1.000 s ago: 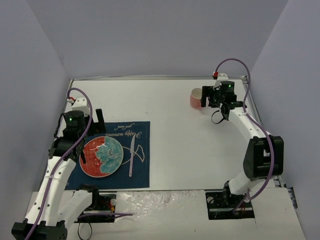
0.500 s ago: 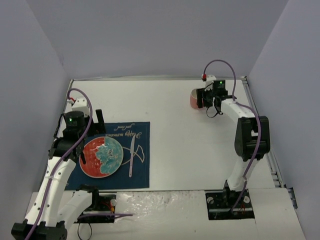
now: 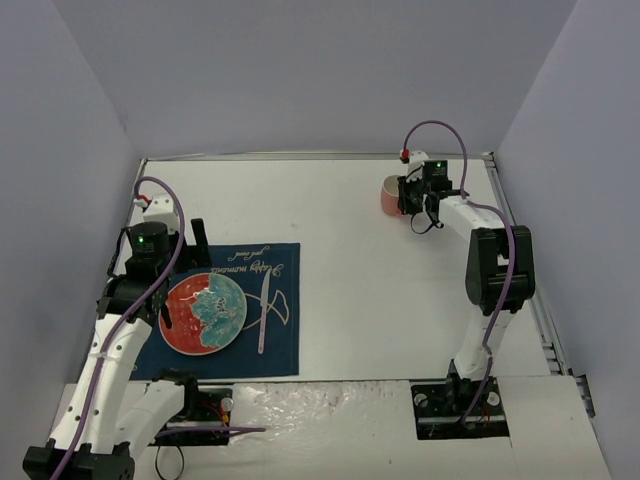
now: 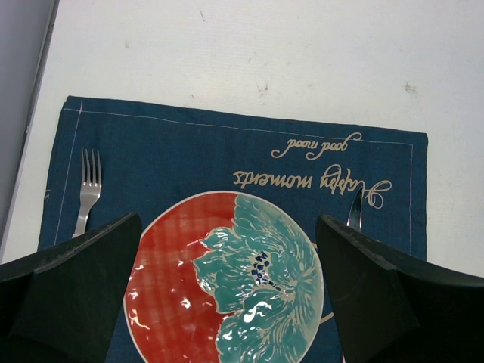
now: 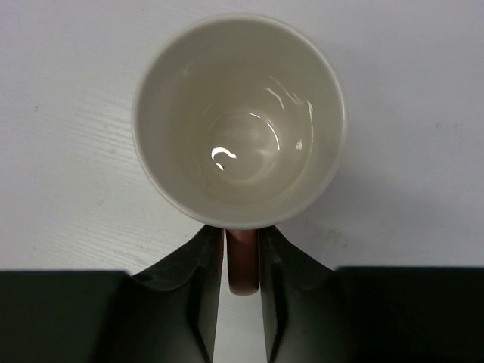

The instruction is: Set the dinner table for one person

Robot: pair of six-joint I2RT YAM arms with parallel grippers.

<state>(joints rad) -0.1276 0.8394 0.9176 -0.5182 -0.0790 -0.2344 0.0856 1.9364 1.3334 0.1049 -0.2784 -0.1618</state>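
The white desk is seen filling the floor of the top view, from the arm bases at the bottom up to the back wall. At its upper right a pink mug, white inside, is stood upright on the desk, and the right arm is stretched out to it. In the right wrist view the mug's handle is pinched between the right jaws, which are set narrow, with one finger pressed to each side of it. At the lower left of the top view a navy placemat is laid on the desk. A red and teal plate is placed on it, and a knife is laid just to the right of the plate. A fork is shown on the placemat at the left of the plate in the left wrist view. The left jaws are held wide apart above the plate.
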